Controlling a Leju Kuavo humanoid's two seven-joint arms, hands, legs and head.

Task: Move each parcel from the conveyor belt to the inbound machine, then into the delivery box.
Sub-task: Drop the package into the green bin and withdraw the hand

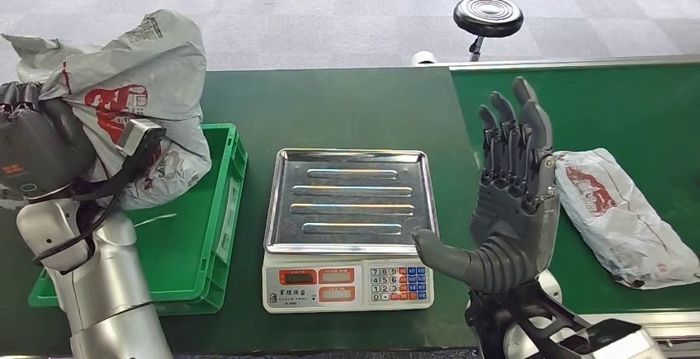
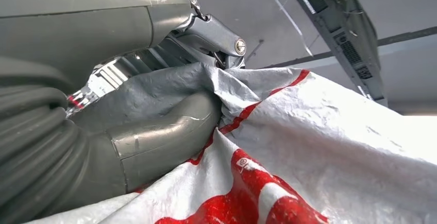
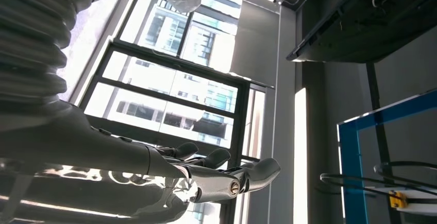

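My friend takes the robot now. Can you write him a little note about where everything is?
Left hand grips a grey parcel with red print, held up over the green crate.
Right hand is open and raised, holding nothing, beside the scale.
The scale's tray is bare.
Second parcel lies on the conveyor belt.
Done: nothing is in the crate yet.
Left: drop the held parcel in, then weigh and box the second.

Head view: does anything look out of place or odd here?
Nothing is spilled or damaged. The left hand holds a crumpled grey parcel above the green crate. The scale tray is bare, and the open right hand is raised beside another parcel.
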